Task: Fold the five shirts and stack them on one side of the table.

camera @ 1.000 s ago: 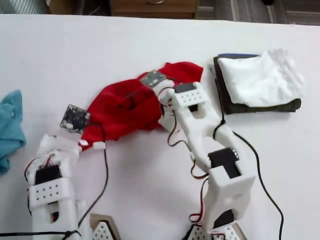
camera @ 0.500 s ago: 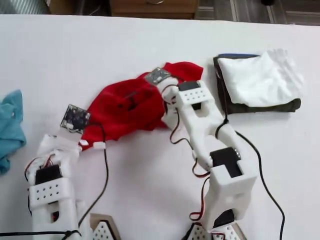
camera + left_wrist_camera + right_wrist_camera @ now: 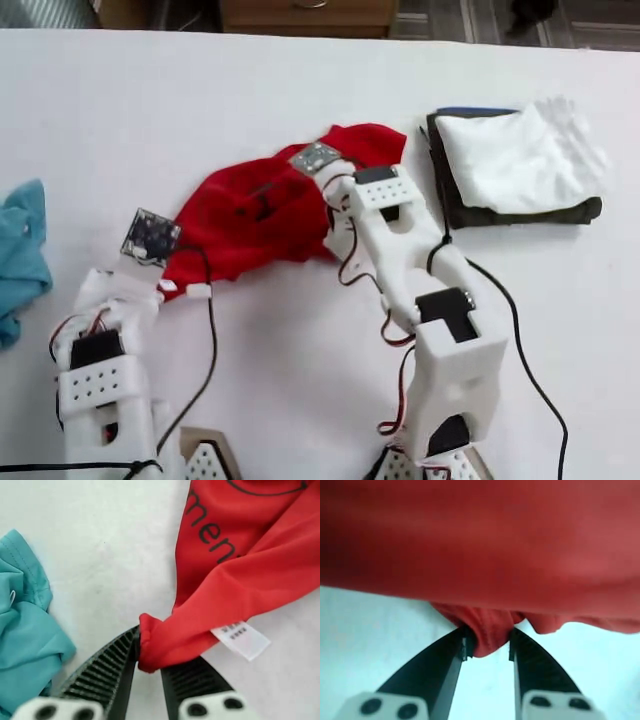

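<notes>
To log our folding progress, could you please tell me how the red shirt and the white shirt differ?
The red shirt lies bunched and unfolded mid-table; the white shirt is folded atop a dark shirt. The left hand and right hand each pinch the red shirt; no hand touches the white shirt. Both are on the same table.

Bright, even light is washing over the white table [image 3: 150, 90], leaving it nearly featureless across the upper frame; shadows are falling faint and soft. Close to the right wrist lens, the red shirt [image 3: 480, 540] is blurring.
</notes>
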